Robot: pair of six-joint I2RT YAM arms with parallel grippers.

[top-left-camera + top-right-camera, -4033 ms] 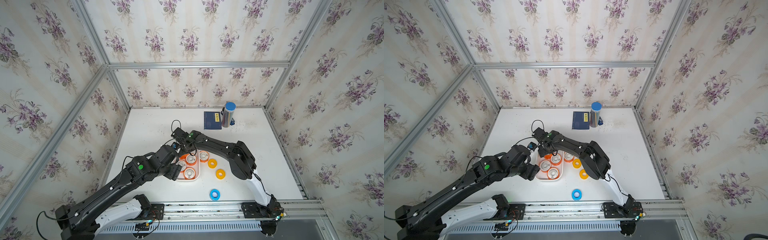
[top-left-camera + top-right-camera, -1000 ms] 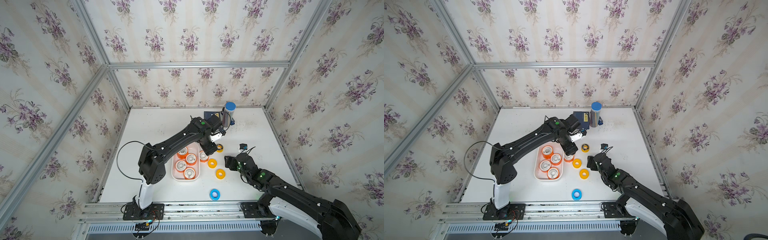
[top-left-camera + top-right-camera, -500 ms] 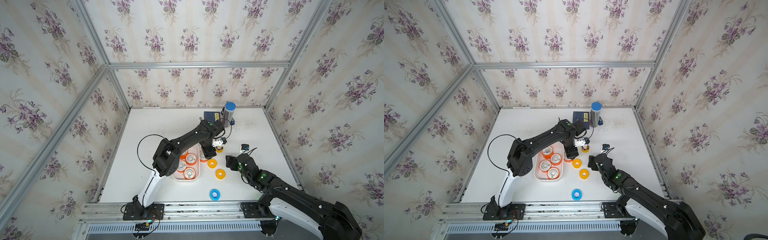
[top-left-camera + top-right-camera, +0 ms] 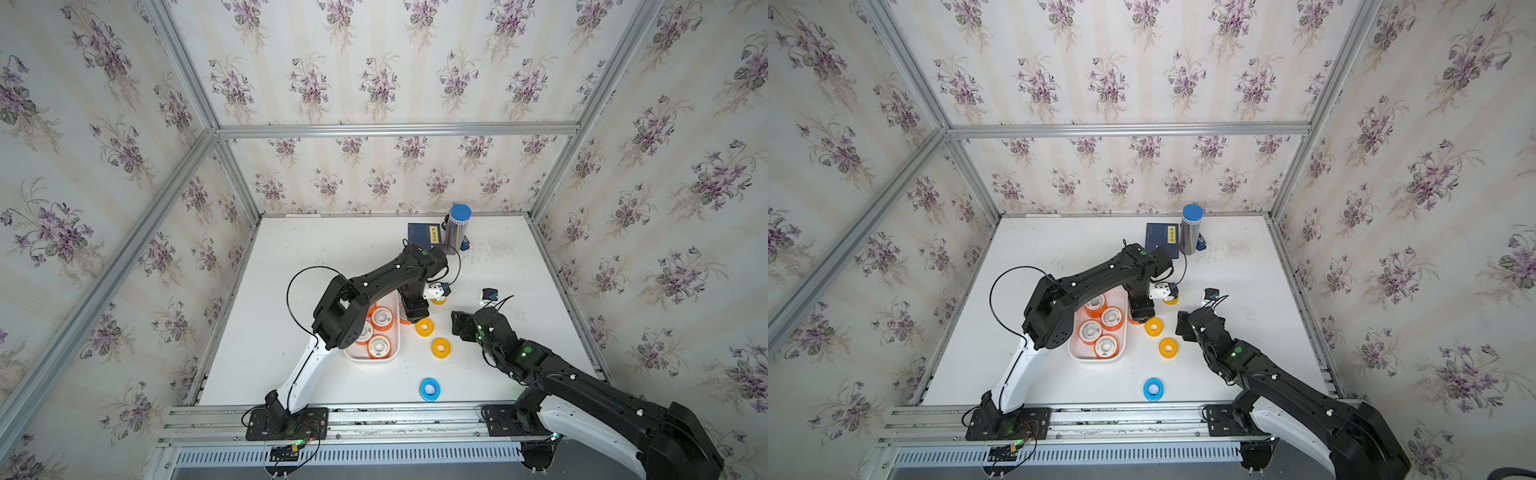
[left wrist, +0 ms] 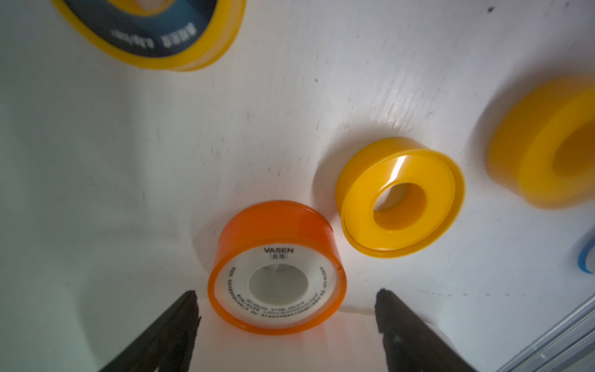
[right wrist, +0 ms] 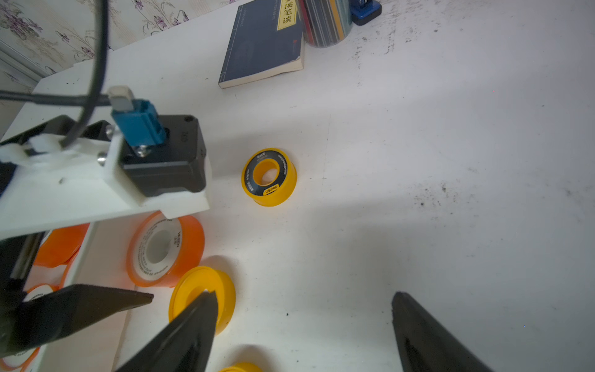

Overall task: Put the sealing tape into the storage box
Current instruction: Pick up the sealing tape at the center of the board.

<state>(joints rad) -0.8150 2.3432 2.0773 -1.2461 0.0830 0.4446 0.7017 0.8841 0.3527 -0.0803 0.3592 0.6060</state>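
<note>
Moved: four seconds back both my arms were crowded over the box [image 4: 374, 360]; since then the right one has drawn off over the table [image 6: 450, 161] and the left has swung just past the box's wall.
Left side: my left gripper [image 5: 286, 293] has its jaws spread wide and grips nothing; an orange roll [image 5: 277, 267] lies flat between the two tips, touching neither that I can see.
Right side: my right gripper [image 6: 302, 294] is wide apart too and holds nothing.
Beside the left jaws: a yellow roll [image 5: 399, 196] just beyond the orange one, a second yellow roll [image 5: 547, 145] further out, blurred.
Ahead of the right jaws: a dark-labelled yellow roll [image 6: 269, 176], a blue book [image 6: 262, 45] past it.
Box: just beside my left jaws, four orange rolls [image 4: 1106, 347] inside.
Farthest off: a blue roll [image 4: 429, 389], well apart from both jaws.
</note>
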